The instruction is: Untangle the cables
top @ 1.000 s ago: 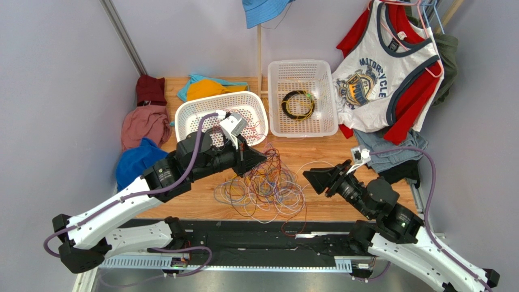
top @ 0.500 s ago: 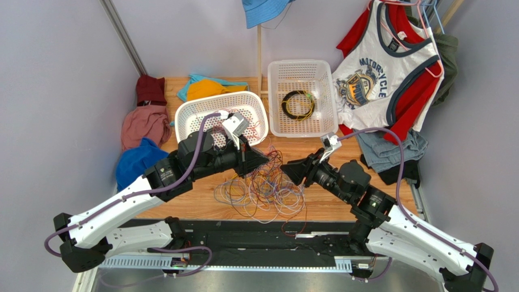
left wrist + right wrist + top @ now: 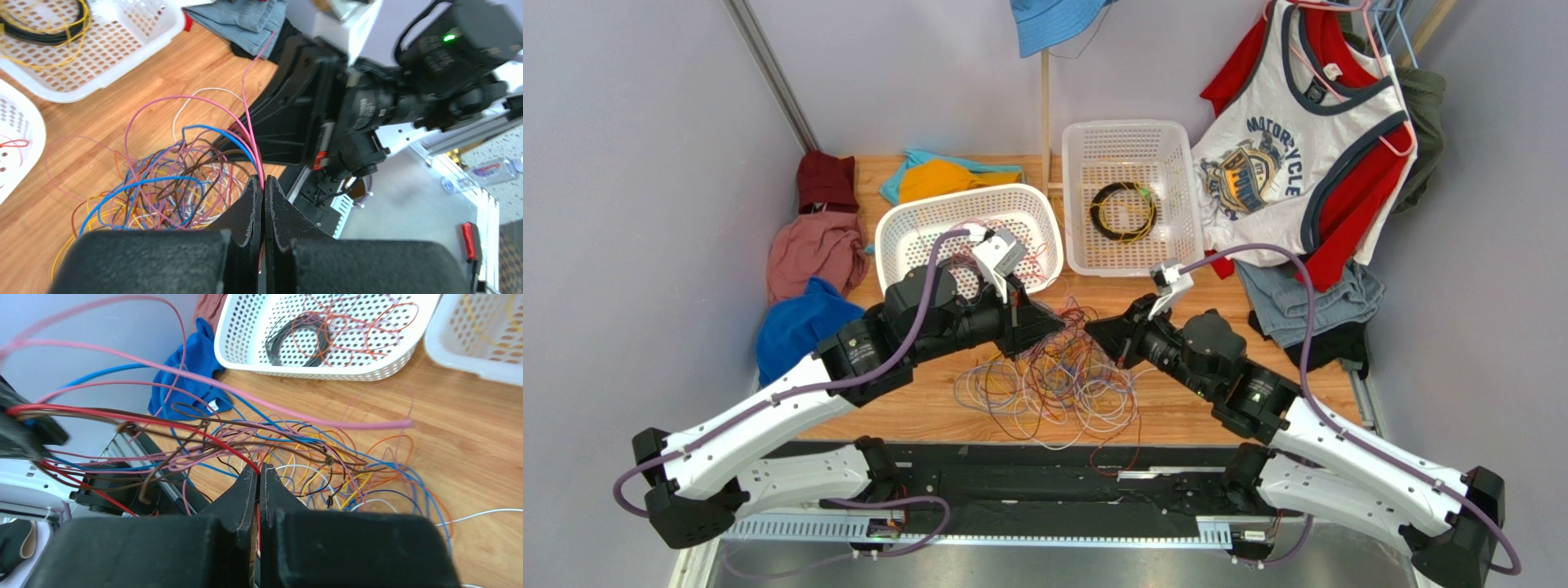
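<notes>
I see the cables (image 3: 1053,380) in a messy heap on the table (image 3: 1173,410), low down between my two arms; both grippers hang over the far edge of the heap, almost tip to tip. The left gripper (image 3: 264,187) is pinched tight on a pink cable (image 3: 260,171); that cable goes up and away from it, towards the right arm. The right gripper (image 3: 258,471) is squeezed closed too, and a red cable (image 3: 212,440) runs right into its pinch; the red one stretches off sideways towards the left arm. So each held cable points at the other arm, and the heap lies under both; I think the next pull should go apart, left arm to its side and right arm to its side; if loops catch, the heap may drag along.
</notes>
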`<state>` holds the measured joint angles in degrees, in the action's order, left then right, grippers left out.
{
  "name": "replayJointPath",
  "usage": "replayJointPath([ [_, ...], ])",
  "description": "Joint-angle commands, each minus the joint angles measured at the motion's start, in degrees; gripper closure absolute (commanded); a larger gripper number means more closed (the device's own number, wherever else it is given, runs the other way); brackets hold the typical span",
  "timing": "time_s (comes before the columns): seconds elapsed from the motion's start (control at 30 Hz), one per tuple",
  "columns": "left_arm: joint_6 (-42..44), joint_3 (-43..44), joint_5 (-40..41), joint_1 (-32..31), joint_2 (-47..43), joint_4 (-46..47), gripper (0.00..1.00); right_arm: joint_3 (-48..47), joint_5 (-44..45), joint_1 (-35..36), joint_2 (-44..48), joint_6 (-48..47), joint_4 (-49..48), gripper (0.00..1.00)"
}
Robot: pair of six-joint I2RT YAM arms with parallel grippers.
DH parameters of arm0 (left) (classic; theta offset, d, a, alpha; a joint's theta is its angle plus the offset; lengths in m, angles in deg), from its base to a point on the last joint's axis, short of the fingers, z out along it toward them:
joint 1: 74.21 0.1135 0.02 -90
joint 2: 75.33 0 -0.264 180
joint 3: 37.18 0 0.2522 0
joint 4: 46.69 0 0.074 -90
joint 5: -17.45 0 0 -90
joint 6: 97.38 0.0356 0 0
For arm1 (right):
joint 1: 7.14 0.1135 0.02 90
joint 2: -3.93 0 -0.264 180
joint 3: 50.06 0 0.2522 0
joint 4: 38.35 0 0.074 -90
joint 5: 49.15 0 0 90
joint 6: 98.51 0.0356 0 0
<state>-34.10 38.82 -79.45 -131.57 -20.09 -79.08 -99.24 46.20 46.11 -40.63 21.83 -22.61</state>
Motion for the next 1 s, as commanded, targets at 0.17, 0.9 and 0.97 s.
replayJointPath([
  [0.17,-4.5,-6.1,21.5,1.0,-0.8,-12.6,0.23,-23.2,9.0,0.2,7.0,-8.5,15.4,1.00],
  [0.9,-0.4,-42.5,5.8,0.2,-17.2,55.7,0.05,-69.6,-4.5,0.2,-11.6,-4.5,30.5,1.00],
  [0.97,1.6,-41.4,5.1,-0.2,-17.0,58.7,0.05,-69.5,-4.5,0.2,-11.8,-3.9,30.6,1.00],
])
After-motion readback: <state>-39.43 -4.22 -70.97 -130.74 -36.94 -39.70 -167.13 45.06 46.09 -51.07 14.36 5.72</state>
